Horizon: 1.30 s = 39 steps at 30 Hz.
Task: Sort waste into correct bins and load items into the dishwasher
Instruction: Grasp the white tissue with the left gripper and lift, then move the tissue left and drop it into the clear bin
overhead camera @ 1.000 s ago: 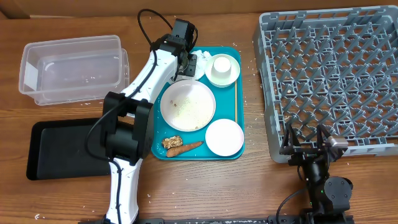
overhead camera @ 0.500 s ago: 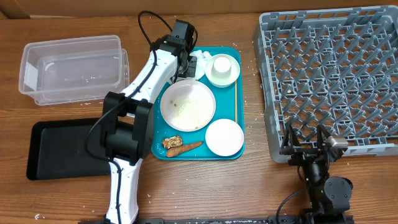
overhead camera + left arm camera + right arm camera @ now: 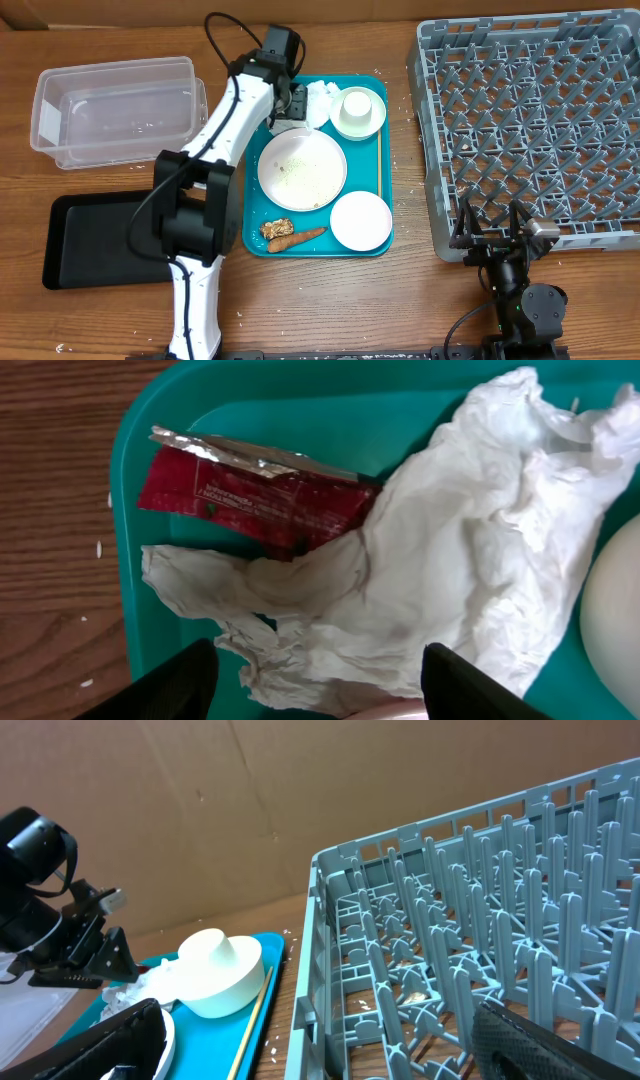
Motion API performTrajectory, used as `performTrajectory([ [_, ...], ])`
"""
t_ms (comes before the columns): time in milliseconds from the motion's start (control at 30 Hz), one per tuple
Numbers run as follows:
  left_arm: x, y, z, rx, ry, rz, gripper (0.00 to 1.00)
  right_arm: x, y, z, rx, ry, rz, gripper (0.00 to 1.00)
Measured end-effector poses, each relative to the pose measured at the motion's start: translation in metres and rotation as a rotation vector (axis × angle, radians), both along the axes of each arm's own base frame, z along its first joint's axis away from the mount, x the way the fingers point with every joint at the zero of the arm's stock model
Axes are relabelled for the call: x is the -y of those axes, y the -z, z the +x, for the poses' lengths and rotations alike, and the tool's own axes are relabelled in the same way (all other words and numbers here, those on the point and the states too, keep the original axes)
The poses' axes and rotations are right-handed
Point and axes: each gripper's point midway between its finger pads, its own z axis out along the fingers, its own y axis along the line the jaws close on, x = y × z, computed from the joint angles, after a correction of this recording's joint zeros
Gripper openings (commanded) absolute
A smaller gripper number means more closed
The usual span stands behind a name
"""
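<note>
My left gripper (image 3: 320, 700) hangs open over the far left corner of the teal tray (image 3: 150, 440). Its black fingers (image 3: 170, 690) stand either side of the near edge of a crumpled white napkin (image 3: 450, 570), which lies partly over a red wrapper (image 3: 250, 495). From overhead the left gripper (image 3: 290, 102) sits beside the napkin (image 3: 320, 97). On the tray are a small white cup (image 3: 358, 110), a plate (image 3: 302, 168) with rice grains, a bowl (image 3: 360, 220), a carrot piece (image 3: 310, 235), a brown chunk (image 3: 276, 229) and a wooden stick (image 3: 380, 165). My right gripper (image 3: 505, 235) rests open at the front edge of the grey rack (image 3: 535, 130).
A clear tub (image 3: 115, 108) stands at the far left, with a black tray (image 3: 90, 240) in front of it. The left arm stretches from the table's front edge across the black tray's right end. In the right wrist view the cup (image 3: 220, 975) sits left of the rack wall (image 3: 330, 980).
My left gripper was half open and has opened wider, and the arm has shifted slightly left. The napkin still lies on the teal tray. The right arm has not moved.
</note>
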Motion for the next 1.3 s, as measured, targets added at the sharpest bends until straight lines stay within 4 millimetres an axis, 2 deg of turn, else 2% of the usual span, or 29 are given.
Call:
performTrajectory([
  [200, 0.002, 0.026, -0.004, -0.058, -0.01, -0.025, 0.41, 0.0, 0.0, 0.0, 0.001, 0.0, 0.0, 1.0],
  [233, 0.003, 0.029, -0.004, -0.063, -0.007, -0.028, 0.34, 0.0, 0.0, 0.0, 0.0, 0.0, 0.0, 1.0],
  [300, 0.005, 0.03, -0.004, -0.063, -0.003, -0.035, 0.09, 0.0, 0.0, 0.0, 0.001, 0.0, 0.0, 1.0],
  [333, 0.005, 0.03, -0.004, -0.062, -0.006, -0.039, 0.04, 0.0, 0.0, 0.0, 0.0, 0.0, 0.0, 1.0],
  [467, 0.008, 0.029, -0.007, -0.082, 0.001, -0.054, 0.04, 0.0, 0.0, 0.0, 0.0, 0.0, 0.0, 1.0],
  [533, 0.009, 0.022, -0.009, -0.094, 0.003, -0.056, 0.04, 0.0, 0.0, 0.0, 0.0, 0.0, 0.0, 1.0],
  [700, 0.014, -0.024, 0.008, -0.032, 0.007, -0.078, 0.04, 0.0, 0.0, 0.0, 0.0, 0.0, 0.0, 1.0],
  [933, 0.014, -0.114, 0.014, 0.102, 0.01, -0.114, 0.04, 0.0, 0.0, 0.0, 0.0, 0.001, 0.0, 1.0],
  [1033, 0.005, -0.151, 0.015, 0.182, -0.008, -0.109, 0.04, 0.0, 0.0, 0.0, 0.0, 0.0, 0.0, 1.0],
  [1100, -0.007, -0.172, 0.015, 0.232, -0.035, -0.091, 0.04, 0.0, 0.0, 0.0, 0.001, 0.0, -0.001, 1.0],
  [1200, -0.039, -0.197, 0.018, 0.299, -0.121, -0.058, 0.04, 0.0, 0.0, 0.0, 0.0, 0.0, -0.001, 1.0],
  [1300, -0.087, -0.213, 0.022, 0.345, -0.226, -0.018, 0.04, 0.0, 0.0, 0.0, 0.0, 0.0, 0.0, 1.0],
])
